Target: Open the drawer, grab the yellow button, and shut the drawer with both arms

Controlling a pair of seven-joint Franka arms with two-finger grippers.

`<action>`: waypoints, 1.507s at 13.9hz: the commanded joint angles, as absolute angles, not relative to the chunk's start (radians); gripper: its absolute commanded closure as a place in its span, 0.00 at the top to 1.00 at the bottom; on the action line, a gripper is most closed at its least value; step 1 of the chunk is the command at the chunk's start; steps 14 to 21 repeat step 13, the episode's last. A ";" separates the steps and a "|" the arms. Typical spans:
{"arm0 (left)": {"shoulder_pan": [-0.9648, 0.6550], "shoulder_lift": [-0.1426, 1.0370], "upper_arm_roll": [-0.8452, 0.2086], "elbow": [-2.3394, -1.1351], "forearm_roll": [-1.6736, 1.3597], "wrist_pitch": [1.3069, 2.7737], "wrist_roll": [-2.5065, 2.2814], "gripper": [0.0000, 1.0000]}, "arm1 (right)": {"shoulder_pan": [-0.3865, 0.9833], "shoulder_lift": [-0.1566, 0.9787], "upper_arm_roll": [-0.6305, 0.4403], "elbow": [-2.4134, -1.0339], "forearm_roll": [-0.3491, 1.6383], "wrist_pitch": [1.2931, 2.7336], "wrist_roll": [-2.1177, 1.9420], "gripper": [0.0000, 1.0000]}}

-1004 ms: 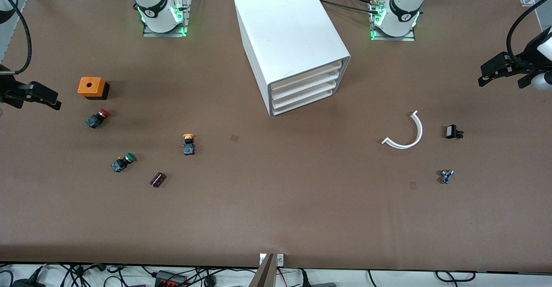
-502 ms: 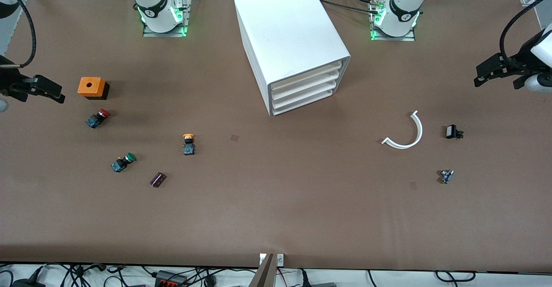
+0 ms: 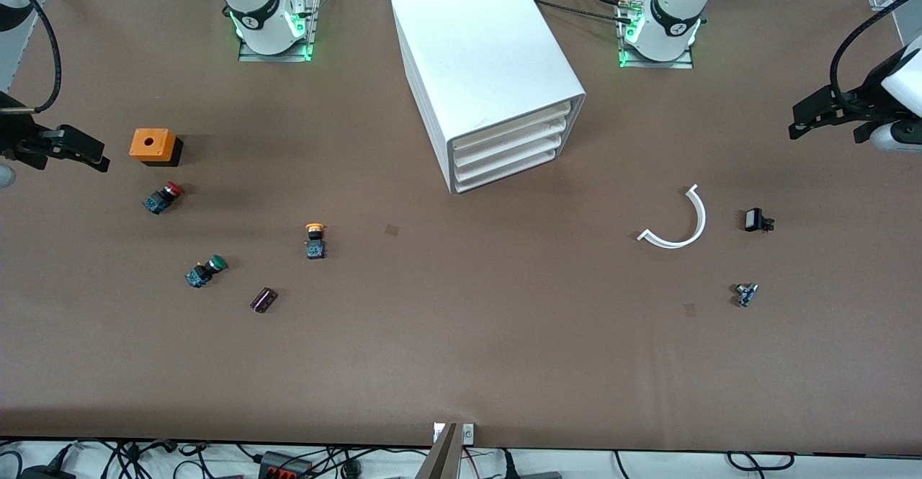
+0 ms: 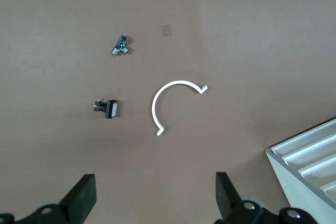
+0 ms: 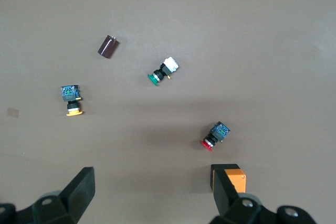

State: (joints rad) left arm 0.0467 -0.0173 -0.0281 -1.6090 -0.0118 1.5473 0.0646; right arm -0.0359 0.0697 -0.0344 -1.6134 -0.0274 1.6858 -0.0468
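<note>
Drawer (image 3: 513, 122): topmost of four shallow white trays in the white box-shaped cabinet (image 3: 481, 54), pushed in flush with the trays below, its front angled toward the left arm's end of the table (image 3: 461, 364). Button (image 3: 314, 239): small, yellow-orange round cap on a dark blue-black body, lying on its side on the table with the cap pointing to 12 o'clock in the front view, at about 8 o'clock from the cabinet and well apart from it.

- table (image 3: 461, 364): matt brown covering, smooth, faintly creased near its front edge
- cabinet (image 3: 475, 54): smooth white plastic, slight sheen
- button (image 3: 314, 240): glossy yellow-orange plastic cap, dark body
- curved strip (image 3: 681, 223): white plastic
- small fitting (image 3: 745, 294): shiny metal
</note>
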 commanded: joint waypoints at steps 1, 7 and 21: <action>0.048 -0.028 -0.029 -1.611 -0.014 1.539 0.080 1.00 | -0.051 0.043 -0.018 -1.640 -0.040 1.678 -0.057 1.00; 0.046 -0.025 -0.048 -1.612 -0.015 1.542 0.080 1.00 | -0.048 0.048 -0.017 -1.638 -0.046 1.684 -0.058 1.00; 0.057 -0.025 -0.048 -1.614 -0.014 1.537 0.075 1.00 | -0.048 0.046 -0.015 -1.638 -0.046 1.680 -0.058 1.00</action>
